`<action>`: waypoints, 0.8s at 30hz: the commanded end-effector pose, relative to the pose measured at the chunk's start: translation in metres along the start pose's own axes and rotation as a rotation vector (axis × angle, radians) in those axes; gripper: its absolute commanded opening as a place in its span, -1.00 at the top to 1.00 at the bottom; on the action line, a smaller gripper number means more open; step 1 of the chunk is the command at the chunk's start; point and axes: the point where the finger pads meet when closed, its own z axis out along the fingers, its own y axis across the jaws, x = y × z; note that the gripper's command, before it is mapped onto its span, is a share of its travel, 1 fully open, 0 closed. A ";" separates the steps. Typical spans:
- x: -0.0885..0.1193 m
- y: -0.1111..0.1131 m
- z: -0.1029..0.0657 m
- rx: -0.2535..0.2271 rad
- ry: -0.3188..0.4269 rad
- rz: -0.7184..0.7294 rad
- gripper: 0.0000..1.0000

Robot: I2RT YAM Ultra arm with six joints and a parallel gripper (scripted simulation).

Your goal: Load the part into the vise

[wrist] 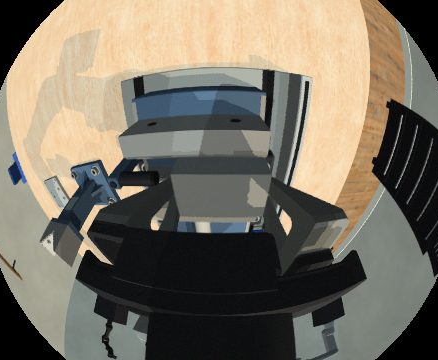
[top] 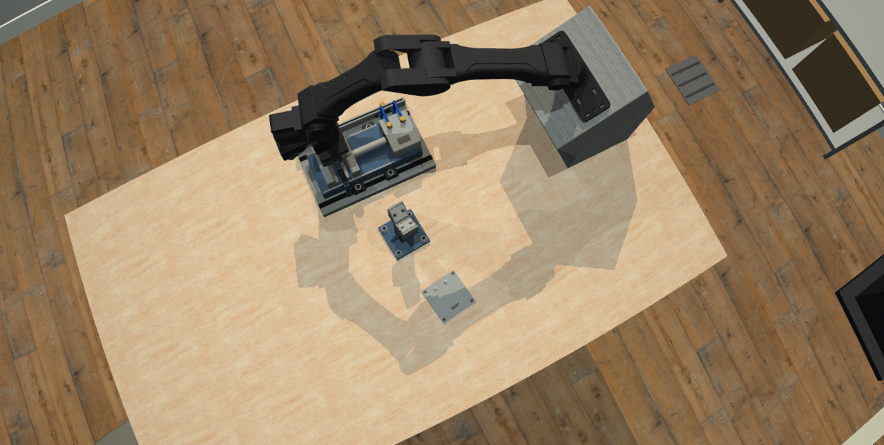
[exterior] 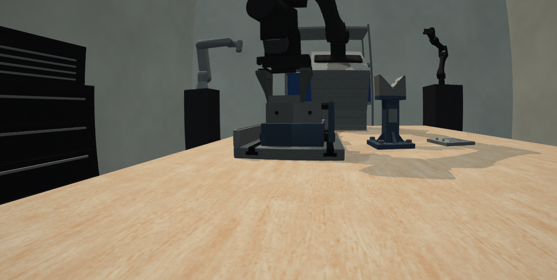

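My gripper (exterior: 286,99) (wrist: 222,182) points down over the vise (top: 377,190) (exterior: 290,155) and is shut on the grey part, with a finger at each end. The part (exterior: 286,98) (wrist: 221,197) shows its plain top in the wrist view and rises above the fixed jaw (exterior: 292,112) (wrist: 194,144), just behind it in the exterior view. The work stop (wrist: 139,178), a short black rod, is beside the left finger; contact with the part is not visible. The slot, the low bars and the part's underside are hidden. In the top view the arm covers the part.
The V-block (top: 405,225) (exterior: 390,90) (wrist: 64,245) stands empty on its blue post beside the vise. The infeed plate (top: 447,300) (exterior: 451,141) (wrist: 55,191) lies beyond it and carries no part. The air cylinder (top: 405,133) has upright blue fittings.
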 end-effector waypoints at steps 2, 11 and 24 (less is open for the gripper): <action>-0.020 -0.001 -0.022 0.015 -0.051 -0.008 1.00; -0.019 -0.002 -0.019 0.014 -0.047 -0.007 1.00; -0.023 -0.002 -0.021 0.016 -0.059 -0.011 1.00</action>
